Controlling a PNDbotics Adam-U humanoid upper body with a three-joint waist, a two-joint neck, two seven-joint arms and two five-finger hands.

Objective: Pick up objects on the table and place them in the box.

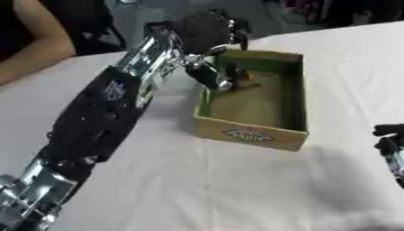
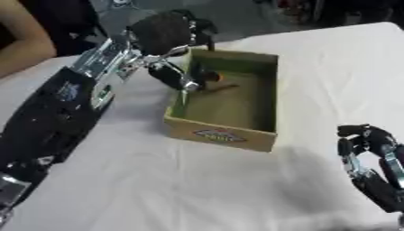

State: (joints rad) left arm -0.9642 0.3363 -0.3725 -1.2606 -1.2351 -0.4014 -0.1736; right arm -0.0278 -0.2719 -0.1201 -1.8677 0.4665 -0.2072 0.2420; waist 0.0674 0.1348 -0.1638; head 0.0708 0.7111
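Note:
An open cardboard box [image 1: 297, 97] with a printed label on its front wall stands on the white table. On its floor at the far left corner lies a small dark and orange object [image 2: 211, 82]. My left arm reaches up from the lower left, and my left hand [image 1: 207, 28] hovers over that corner. One straight finger [image 1: 208, 75] points down inside the box, its tip right beside the object; I cannot tell if they touch. My right hand [image 2: 369, 155] hovers at the lower right, fingers up and relaxed, holding nothing.
A white cloth covers the table [image 1: 205, 180] around the box. The table's far edge [image 1: 331, 32] runs just behind the box, with dark clutter beyond it.

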